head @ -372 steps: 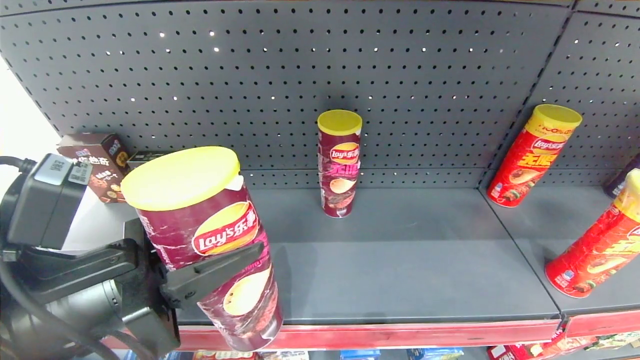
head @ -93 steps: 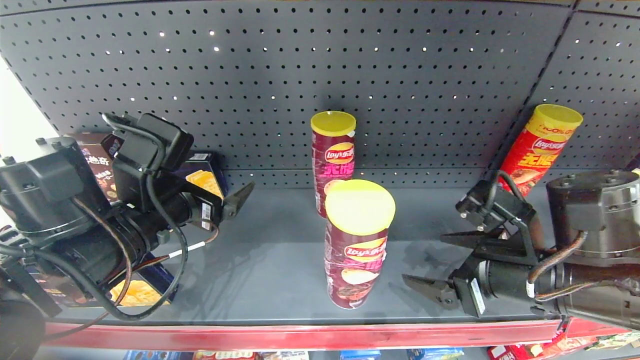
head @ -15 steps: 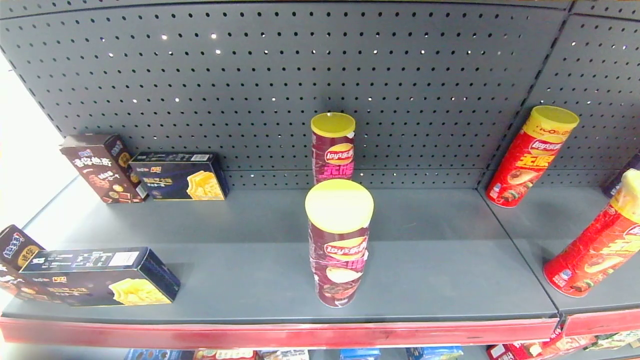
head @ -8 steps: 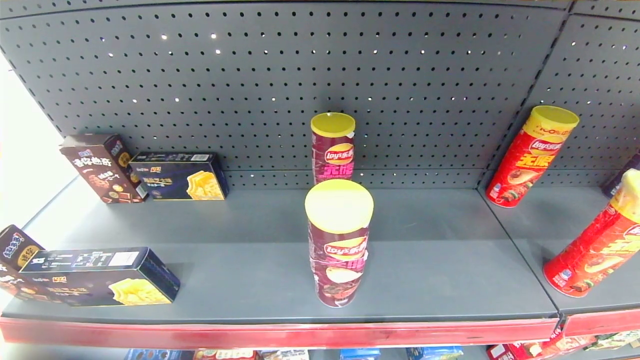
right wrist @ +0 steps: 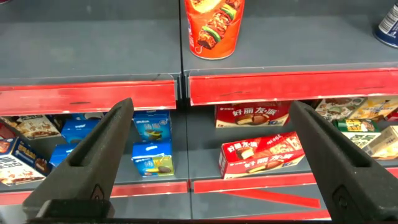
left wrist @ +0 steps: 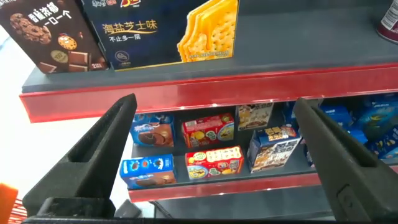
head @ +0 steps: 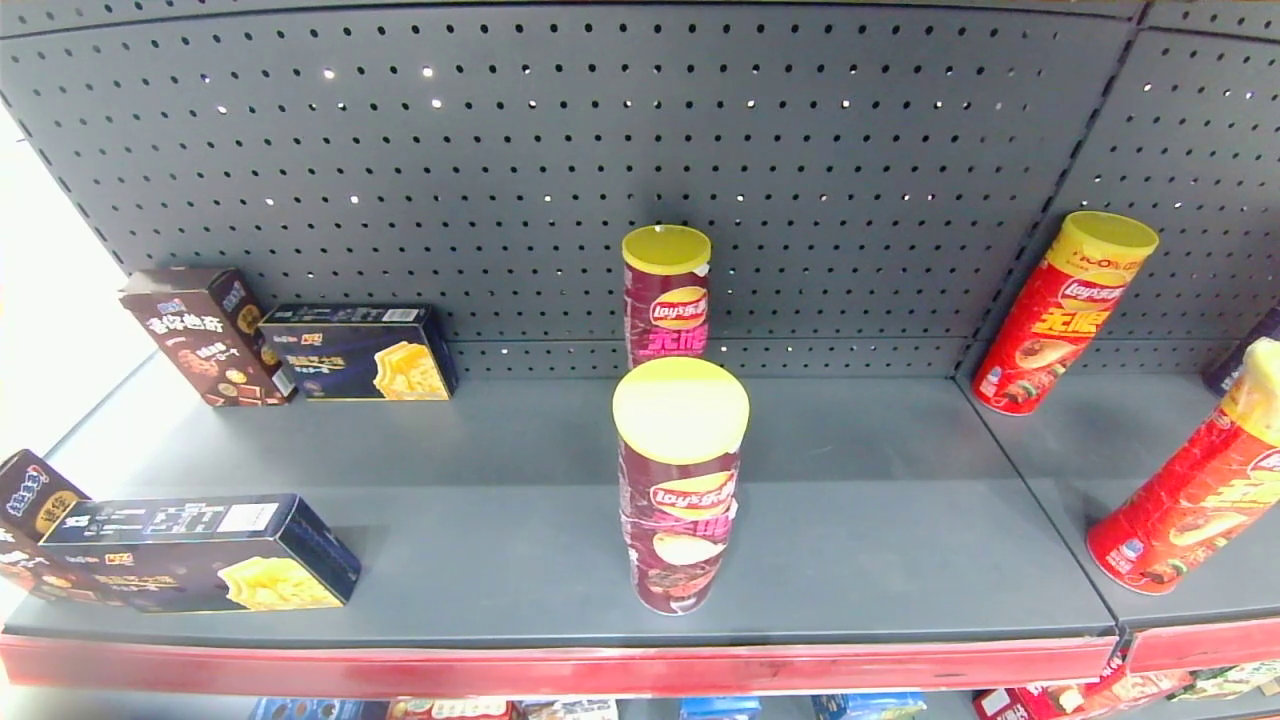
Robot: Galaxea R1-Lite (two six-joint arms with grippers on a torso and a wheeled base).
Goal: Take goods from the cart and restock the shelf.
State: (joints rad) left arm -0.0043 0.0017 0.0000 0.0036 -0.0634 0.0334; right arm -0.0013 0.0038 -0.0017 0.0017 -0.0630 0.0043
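Grey shelf held front maroon can, rear maroon can behind; left gripper and right gripper fingers were spread apart.

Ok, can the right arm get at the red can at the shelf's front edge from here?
Probably yes. The right gripper is open and back from the shelf lip; the red can stands just behind that lip with nothing in front.
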